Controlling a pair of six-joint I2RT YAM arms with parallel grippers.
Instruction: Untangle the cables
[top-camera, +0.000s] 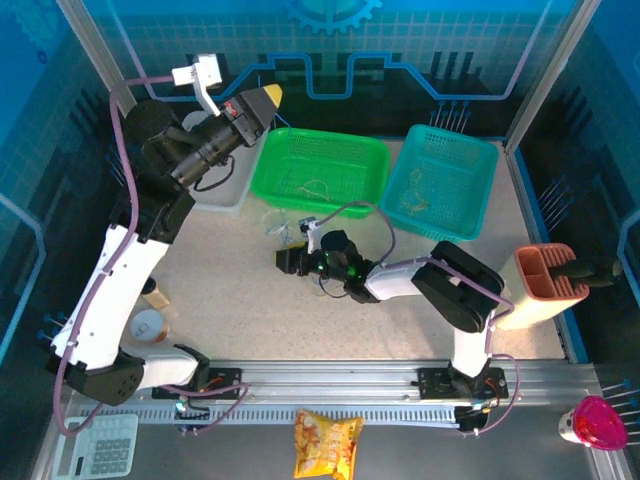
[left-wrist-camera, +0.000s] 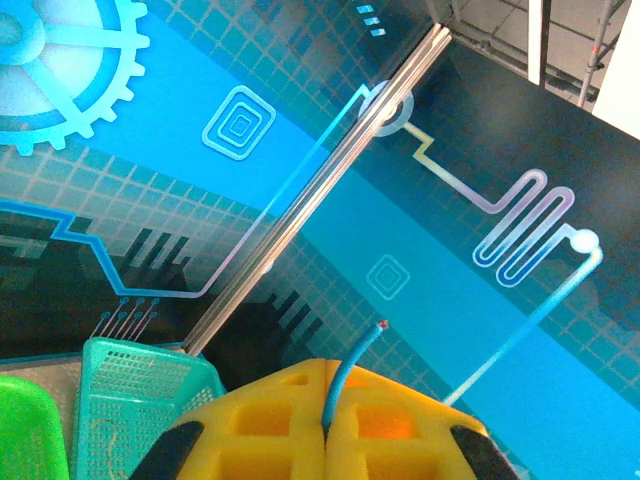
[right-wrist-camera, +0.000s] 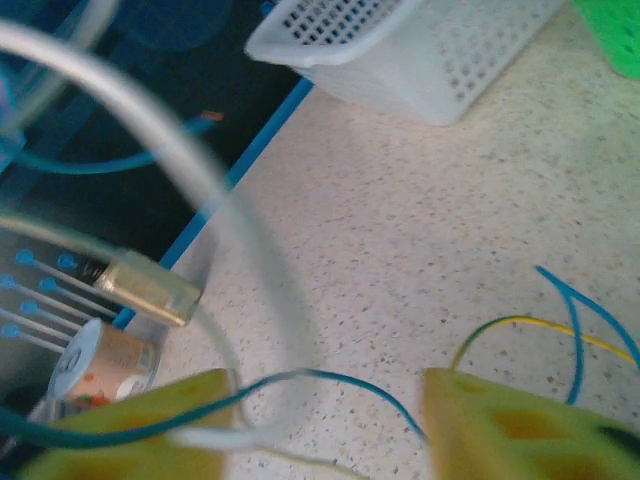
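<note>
My left gripper is raised high at the back left, its yellow fingers shut on a thin blue cable whose short end sticks up from between them. Low over the table middle, my right gripper reaches left beside a small clump of cables. In the right wrist view its jaws stand apart, and a blue wire runs across the gap onto the left finger. A white cable loops in front. A yellow-green wire and another blue wire lie by the right finger.
A green basket and a teal basket stand at the back, with thin wires lying in each. A white basket sits at the back left. An orange holder stands right, a cup left, and a snack bag at the front.
</note>
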